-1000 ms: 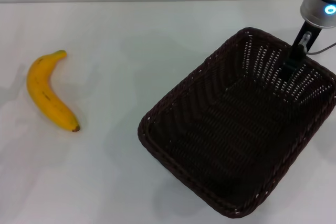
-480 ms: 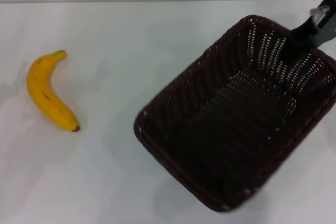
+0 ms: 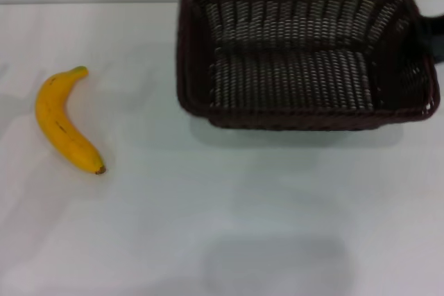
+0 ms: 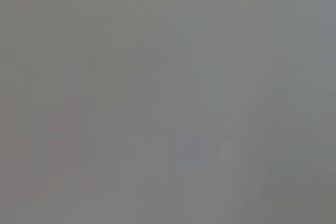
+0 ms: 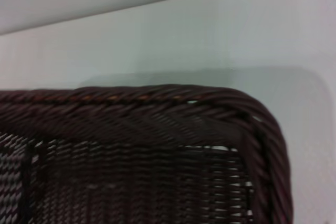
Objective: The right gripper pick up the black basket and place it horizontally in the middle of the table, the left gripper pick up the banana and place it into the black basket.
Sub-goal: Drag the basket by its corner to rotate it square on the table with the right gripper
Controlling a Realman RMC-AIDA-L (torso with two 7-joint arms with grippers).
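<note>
The black basket hangs tilted above the table at the far middle-right, its long side running left to right and its open inside facing me. My right gripper shows as a dark shape at the basket's right end and is shut on its rim. The right wrist view shows a braided rim corner of the basket close up, with white table beyond. The banana lies on the table at the left, apart from the basket. My left gripper is out of view; the left wrist view is plain grey.
The basket's faint shadow falls on the table near the front edge. The table's far edge meets a pale wall behind.
The basket has been lifted off the table at the front right, swung to the far side and turned so its long side runs left to right. The banana has not moved.
</note>
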